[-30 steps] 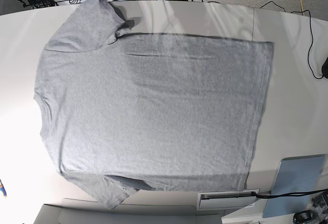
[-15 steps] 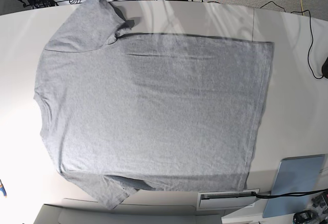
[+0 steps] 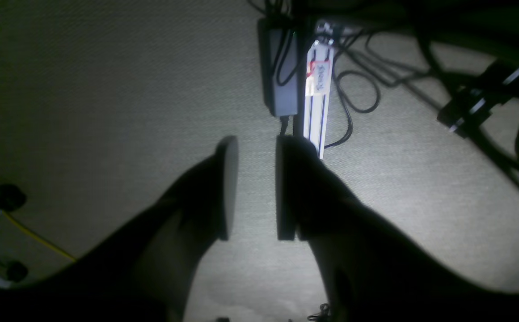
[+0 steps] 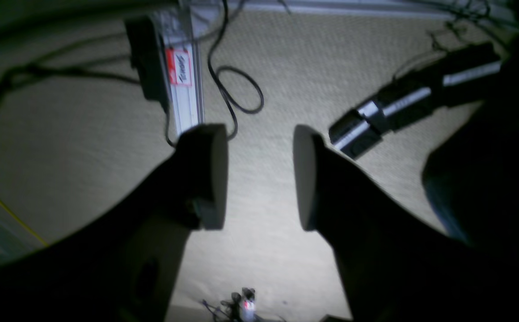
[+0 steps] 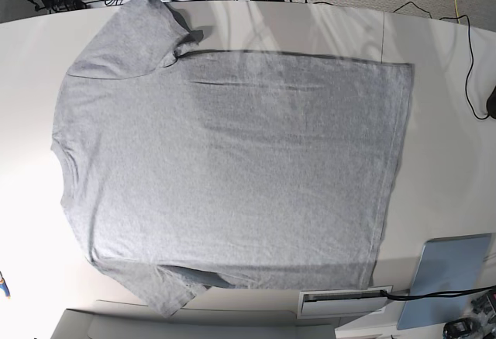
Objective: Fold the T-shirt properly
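We see a wide white worktop (image 5: 442, 114) from above, with grey carpet and black cables past its far edge. The T-shirt (image 5: 232, 168) lies spread flat on the worktop and fills most of it. Its plain grey side is up. The collar end points to the left of the base view and the straight bottom hem is on the right. One sleeve (image 5: 132, 36) reaches up toward the far edge, with a small fold beside it. The other sleeve (image 5: 174, 288) lies at the near edge. A flat light-blue panel (image 5: 449, 277) sits at the near right corner, apart from the shirt (a black cable runs across it).

No arm is over the shirt in the base view. Both wrist cameras look down at carpet floor (image 3: 107, 89), not at the worktop. The left gripper (image 3: 255, 188) has its jaws a little apart, with only carpet showing in the gap, so it grasps nothing. A white strip with a red label (image 3: 318, 89) and a dark box (image 3: 281, 71) lie on the floor beyond it. The right gripper (image 4: 259, 176) has its jaws wider apart, also with nothing between them. A looped black cable (image 4: 237, 89) lies on the carpet beyond.
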Robot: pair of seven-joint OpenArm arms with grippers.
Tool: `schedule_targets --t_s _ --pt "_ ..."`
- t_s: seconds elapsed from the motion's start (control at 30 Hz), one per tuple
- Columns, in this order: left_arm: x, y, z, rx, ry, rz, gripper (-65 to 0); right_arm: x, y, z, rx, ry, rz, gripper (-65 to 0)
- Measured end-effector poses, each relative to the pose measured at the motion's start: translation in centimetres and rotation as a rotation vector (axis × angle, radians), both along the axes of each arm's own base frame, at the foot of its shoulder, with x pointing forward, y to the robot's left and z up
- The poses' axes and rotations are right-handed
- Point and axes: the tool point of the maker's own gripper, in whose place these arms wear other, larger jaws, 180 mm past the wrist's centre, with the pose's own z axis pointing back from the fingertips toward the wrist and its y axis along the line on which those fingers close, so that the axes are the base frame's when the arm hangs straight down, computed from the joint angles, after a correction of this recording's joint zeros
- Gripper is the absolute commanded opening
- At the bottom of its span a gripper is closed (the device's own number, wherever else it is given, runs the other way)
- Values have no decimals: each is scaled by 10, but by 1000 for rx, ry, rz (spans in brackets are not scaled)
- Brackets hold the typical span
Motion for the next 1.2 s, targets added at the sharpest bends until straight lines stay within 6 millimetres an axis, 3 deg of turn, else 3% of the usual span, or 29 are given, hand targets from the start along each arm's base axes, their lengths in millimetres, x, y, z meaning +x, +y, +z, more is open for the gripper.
schedule_targets --t_s 0.13,0.2,0.3,0.4,0.5,0.77,0.9,1.07,1.2 --pt "-6 7 12 20 -35 -18 -484 -9 -20 5 -26 -10 16 -414" --pt "-10 12 21 33 -55 -30 -484 -14 -21 11 14 -25 29 -414" --pt "-17 19 37 52 -78 -53 -484 -25 -19 24 82 -41 70 -414" --pt "-23 26 56 73 -94 -80 -483 -37 -32 41 69 -71 86 -414" --pt "-14 35 78 84 -158 -82 -484 -41 -48 65 36 -122 90 -414" --pt "-4 66 145 141 -247 -207 -483 -26 -74 148 -2 -219 223 -414" --pt "14 76 184 175 -296 -324 -483 -3 -75 193 -18 -278 369 -414" --pt "51 102 234 386 -378 -532 -483 13 -63 234 -46 -318 495 -414" --pt "86 99 266 462 -486 -697 -483 37 -59 261 -116 -383 615 -414"
